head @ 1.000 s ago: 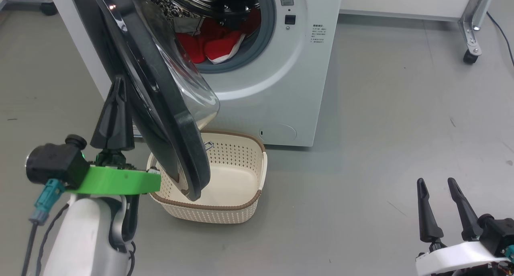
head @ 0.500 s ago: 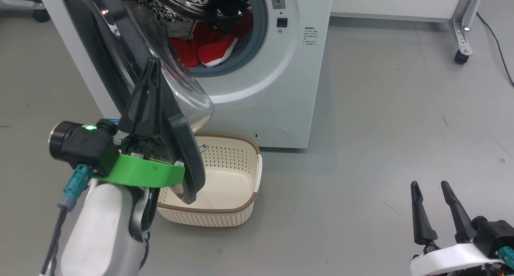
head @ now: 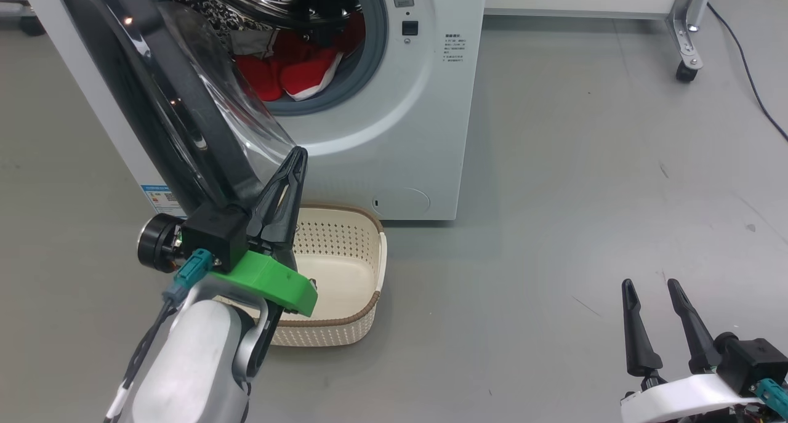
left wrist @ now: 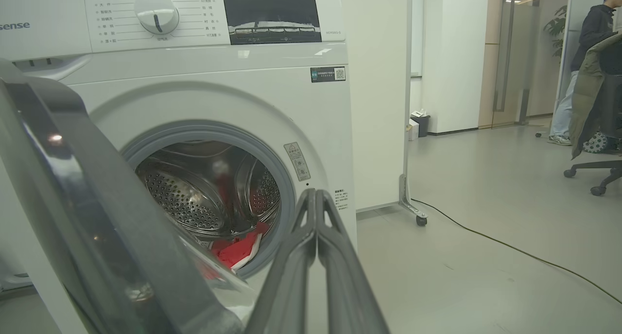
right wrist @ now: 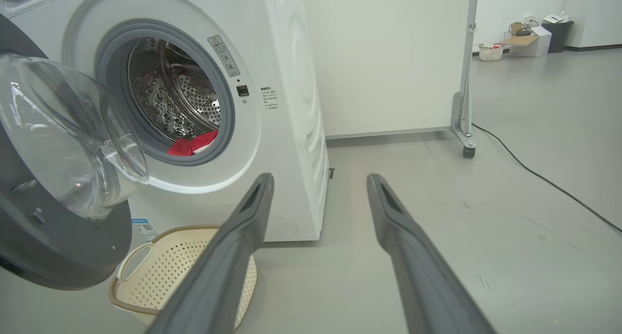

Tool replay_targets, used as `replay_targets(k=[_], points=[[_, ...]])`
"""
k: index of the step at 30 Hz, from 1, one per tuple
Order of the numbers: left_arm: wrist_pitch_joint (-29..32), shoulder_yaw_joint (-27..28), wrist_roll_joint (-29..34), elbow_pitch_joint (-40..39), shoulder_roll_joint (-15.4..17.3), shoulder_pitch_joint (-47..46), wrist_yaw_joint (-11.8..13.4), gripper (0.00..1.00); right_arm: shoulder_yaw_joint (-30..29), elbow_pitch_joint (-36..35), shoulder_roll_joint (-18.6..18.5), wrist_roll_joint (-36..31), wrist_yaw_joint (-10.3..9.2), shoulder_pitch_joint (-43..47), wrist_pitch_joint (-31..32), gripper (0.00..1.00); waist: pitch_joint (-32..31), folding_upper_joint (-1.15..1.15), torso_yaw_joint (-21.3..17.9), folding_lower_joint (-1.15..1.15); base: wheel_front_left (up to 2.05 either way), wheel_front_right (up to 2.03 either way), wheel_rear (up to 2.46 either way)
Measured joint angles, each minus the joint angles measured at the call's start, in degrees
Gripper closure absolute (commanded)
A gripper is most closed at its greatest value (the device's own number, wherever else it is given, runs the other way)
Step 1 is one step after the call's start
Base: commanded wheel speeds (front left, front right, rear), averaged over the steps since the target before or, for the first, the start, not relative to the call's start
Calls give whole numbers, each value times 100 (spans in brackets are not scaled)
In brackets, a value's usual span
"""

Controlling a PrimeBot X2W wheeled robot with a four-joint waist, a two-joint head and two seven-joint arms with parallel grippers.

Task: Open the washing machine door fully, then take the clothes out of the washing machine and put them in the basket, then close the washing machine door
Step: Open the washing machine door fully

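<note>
The white washing machine (head: 400,133) stands with its mouth uncovered. Its black-rimmed washing machine door (head: 172,103) hangs partly swung out to the left, glass bowl (head: 246,121) facing the drum. Red clothes (head: 277,72) lie at the drum's front lip, and also show as clothes (left wrist: 238,251) and clothes (right wrist: 192,144). The cream basket (head: 369,300) sits on the floor below the door. My left gripper (head: 298,155) is shut and holds nothing. It sits just right of the door's lower rim, above the basket; whether it touches the door I cannot tell. My right gripper (head: 650,284) stands open and bare, far to the right.
A wheeled panel stand (right wrist: 464,144) rises behind the machine on the right, and a black cable (right wrist: 534,178) runs across the grey floor. A person (left wrist: 588,57) and an office chair (left wrist: 597,168) are far off at the right.
The head camera has shifted. My left gripper, still shut, has crossed from the door's outer left side to its lower right edge. The door seems swung slightly wider. The right gripper stays open.
</note>
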Motion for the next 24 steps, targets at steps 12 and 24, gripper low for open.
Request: replay_targets(k=[12, 24], points=[[196, -137, -212, 710, -13, 175, 27, 100, -36, 35, 84, -14, 7, -23, -1, 0, 123, 0, -241, 0, 0, 0, 0], [250, 5, -326, 1362, -19, 252, 272, 100, -103, 67, 163, -15, 8, -48, 0, 0, 193, 0, -379, 0, 0, 0, 0]])
